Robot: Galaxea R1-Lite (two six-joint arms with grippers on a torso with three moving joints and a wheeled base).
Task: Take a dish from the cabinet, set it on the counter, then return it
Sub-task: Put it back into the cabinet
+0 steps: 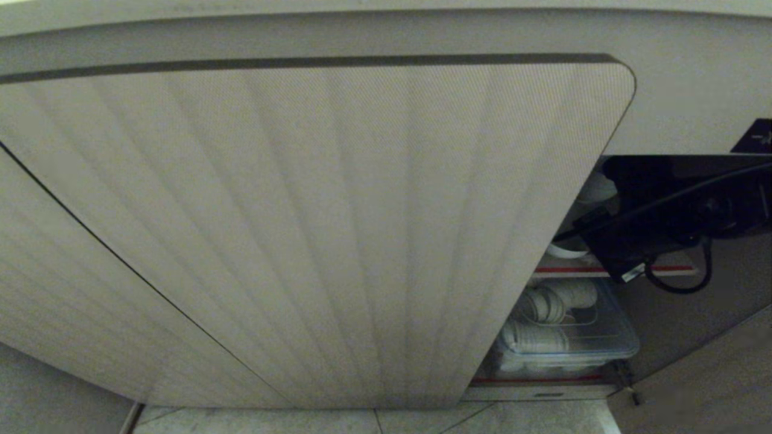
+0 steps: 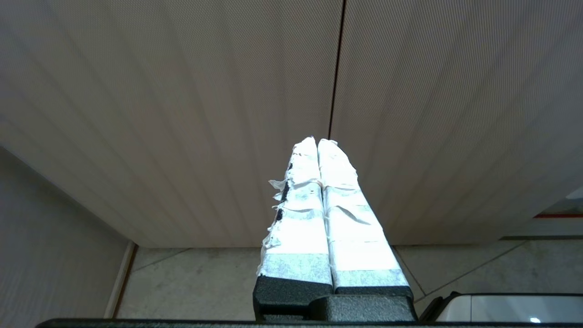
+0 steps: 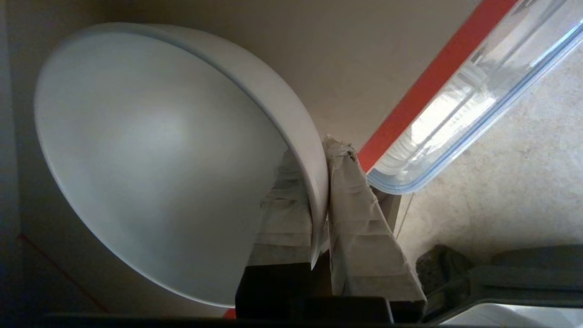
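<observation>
Currently, noted from the three views:
Right gripper point(image 3: 321, 182): clamping the rim of the dish point(image 3: 150, 159), one taped finger point(image 3: 284, 214) pressing inside the bowl, the other lying against the outer wall.
Dish: hanging tilted in that grip, its hollow facing the wrist camera, sitting just beside the red shelf edge point(image 3: 428, 82) inside the cabinet; in the head view a pale curved piece below the arm may be it, but I cannot tell.
Right arm point(image 1: 663, 223): reaching into the dark opening of the cabinet, black cable trailing off it.
Cabinet door point(image 1: 313, 229): beige, vertically ribbed, standing shut and filling most of the head view.
Lower shelf: carrying a clear plastic container point(image 1: 579, 337) with white crockery lying inside; the same container point(image 3: 478, 100) is showing close to the gripped dish.
Left gripper point(image 2: 317, 146): hanging well away from the work, taped fingers pressed together with nothing between them, pointing at a closed ribbed door point(image 2: 182, 114).
Floor point(image 2: 205, 282): pale tile lying below the doors.
</observation>
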